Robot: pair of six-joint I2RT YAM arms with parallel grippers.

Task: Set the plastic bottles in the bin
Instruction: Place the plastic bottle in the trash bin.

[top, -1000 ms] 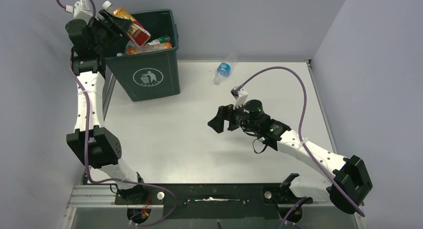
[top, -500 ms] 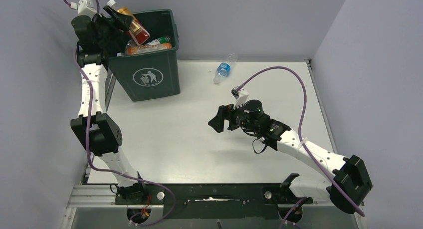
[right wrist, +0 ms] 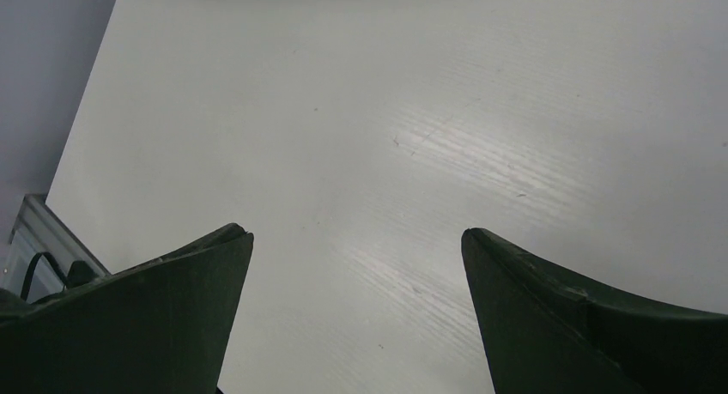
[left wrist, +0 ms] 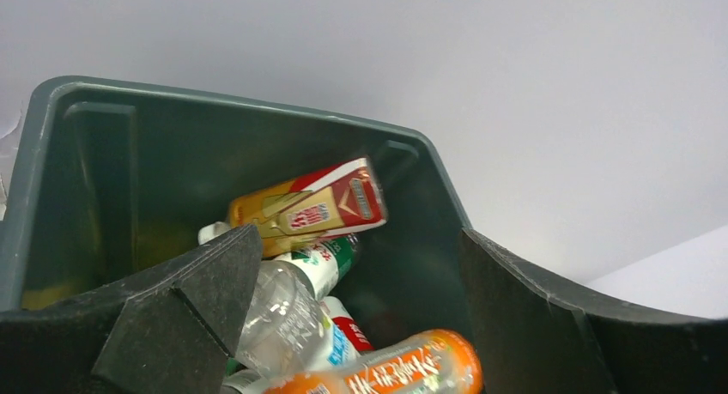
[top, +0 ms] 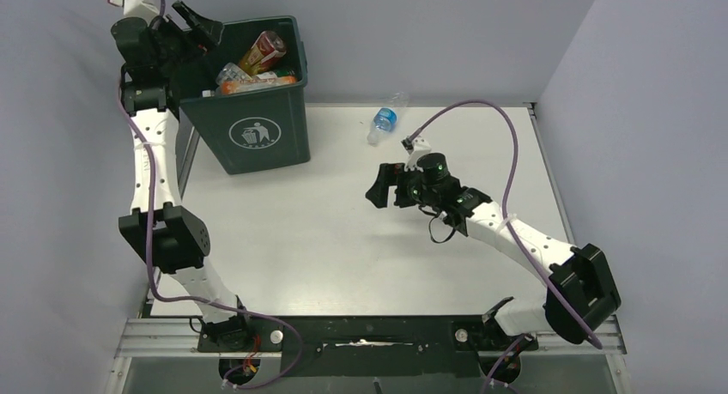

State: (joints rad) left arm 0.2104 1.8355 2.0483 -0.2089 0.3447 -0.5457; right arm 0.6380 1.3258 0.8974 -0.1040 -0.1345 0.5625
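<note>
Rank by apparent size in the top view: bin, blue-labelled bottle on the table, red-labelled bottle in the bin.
Largest: bin. Then red-labelled bottle and blue-labelled bottle, alike; the first sits nearer the camera, so unranked.

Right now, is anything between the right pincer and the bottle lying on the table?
Nothing visible. The right pincer, open, hangs over bare table; the blue-labelled bottle lies beyond it near the far edge, only tabletop between them. The bin stands well left of that line.
</note>
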